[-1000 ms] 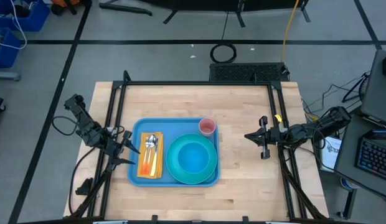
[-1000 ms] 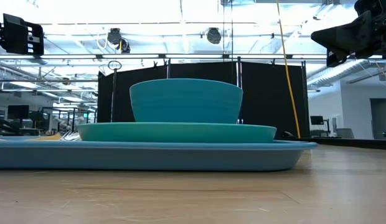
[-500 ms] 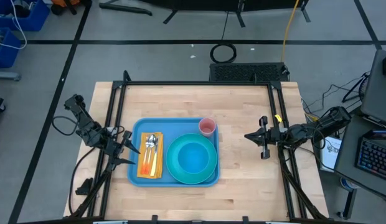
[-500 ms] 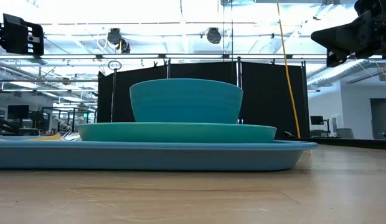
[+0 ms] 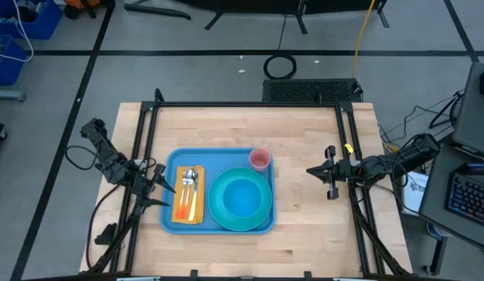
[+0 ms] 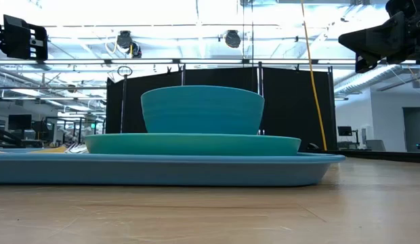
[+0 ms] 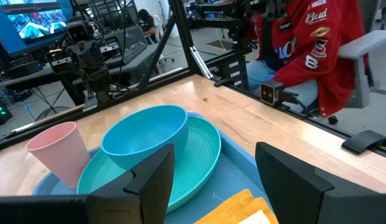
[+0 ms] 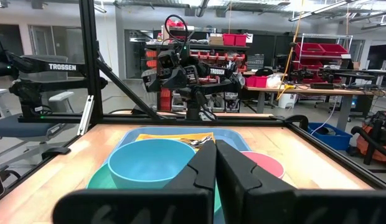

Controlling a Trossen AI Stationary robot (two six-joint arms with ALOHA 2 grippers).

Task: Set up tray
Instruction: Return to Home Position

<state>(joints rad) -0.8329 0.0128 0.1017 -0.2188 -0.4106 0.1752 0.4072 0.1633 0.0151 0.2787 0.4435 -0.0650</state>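
The light-blue tray (image 5: pixel 218 222) lies flat on the wooden table. On it, a round teal plate (image 5: pixel 240 201) carries a blue bowl (image 6: pixel 202 109). A pink cup (image 5: pixel 260 159) stands at the tray's far right corner. An orange napkin (image 5: pixel 187 207) with cutlery (image 5: pixel 190 182) on it lies along the tray's left side. My left gripper (image 5: pixel 162 181) hovers open just off the tray's left edge, facing the tray (image 7: pixel 243 165). My right gripper (image 5: pixel 330 172) is shut, near the table's right edge, well clear of the tray.
Black frame rails (image 5: pixel 250 104) border the table's far, left and right sides. Bare wood (image 5: pixel 304 211) lies between the tray and my right gripper, and in front of the tray. A person in a red jacket (image 7: pixel 317 43) sits beyond the table.
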